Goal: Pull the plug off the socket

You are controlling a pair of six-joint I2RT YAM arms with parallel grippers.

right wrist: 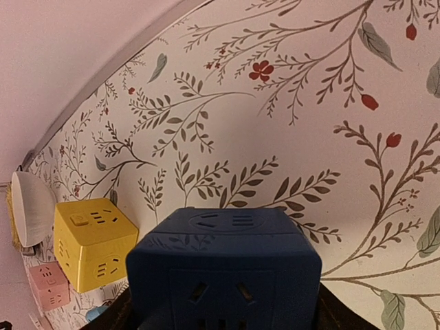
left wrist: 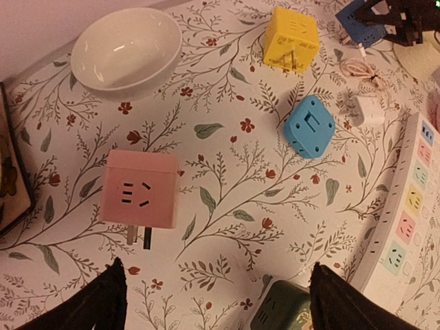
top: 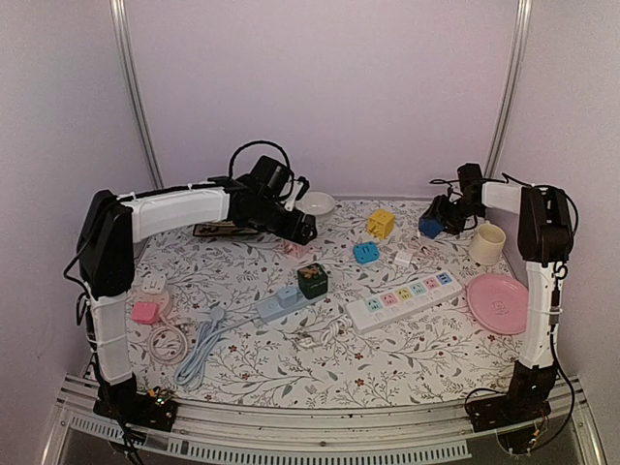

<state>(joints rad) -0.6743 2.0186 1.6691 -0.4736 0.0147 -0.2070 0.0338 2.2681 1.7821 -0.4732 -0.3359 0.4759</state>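
A dark green cube plug (top: 312,281) sits plugged into a grey-blue power strip (top: 279,304); its corner shows in the left wrist view (left wrist: 278,313). My left gripper (top: 305,231) is open and empty above the table, its fingers (left wrist: 103,302) spread, with a pink cube plug (left wrist: 139,189) lying just ahead on the left. My right gripper (top: 441,221) at the back right is opening around a dark blue cube socket (right wrist: 223,268), which fills the space between its jaws. That cube also shows in the top view (top: 429,228).
A white multi-colour power strip (top: 405,300), a yellow cube (top: 381,224), a light blue cube (top: 366,253) and a white charger (top: 403,259) lie mid-table. A white bowl (top: 317,203) is at the back. A cup (top: 487,244) and a pink plate (top: 499,302) are right. Coiled cables (top: 170,341) are left.
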